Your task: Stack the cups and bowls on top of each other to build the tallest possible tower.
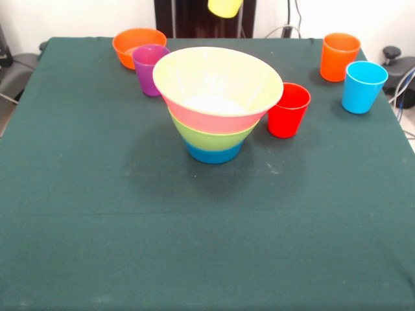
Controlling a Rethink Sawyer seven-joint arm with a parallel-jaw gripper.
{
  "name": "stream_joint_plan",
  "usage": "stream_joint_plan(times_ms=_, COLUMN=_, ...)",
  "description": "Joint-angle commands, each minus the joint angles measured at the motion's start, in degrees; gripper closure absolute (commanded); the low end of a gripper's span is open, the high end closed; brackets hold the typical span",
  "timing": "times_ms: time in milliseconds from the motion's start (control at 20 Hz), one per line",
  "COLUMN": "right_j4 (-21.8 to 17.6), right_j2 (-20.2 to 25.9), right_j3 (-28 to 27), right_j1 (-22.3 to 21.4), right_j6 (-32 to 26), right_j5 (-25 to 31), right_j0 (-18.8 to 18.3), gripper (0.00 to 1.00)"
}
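Tower (217, 107): glossy flaring cone, narrow blue base.

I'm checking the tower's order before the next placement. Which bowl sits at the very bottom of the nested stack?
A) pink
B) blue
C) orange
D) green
B: in the tower, the blue bowl rests on the table, with the green bowl in it and the pink bowl above that.
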Motion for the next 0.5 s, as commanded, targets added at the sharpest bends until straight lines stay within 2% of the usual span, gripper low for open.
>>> stream_joint_plan(times_ms=50, right_j4=-6.6, right_j2=-0.7, right_j3=-3.5, right_j1=8.4, right_j6=0.6, right_j5=-1.8, right_j0=0.9, gripper=1.00)
stream_joint_plan(times_ms=500, right_j4=-7.6, right_j2=0.1, right_j3=-11.1, right_j1=13.4, right_j6=0.2, right_j5=2.0, right_j0=0.8, gripper=1.00)
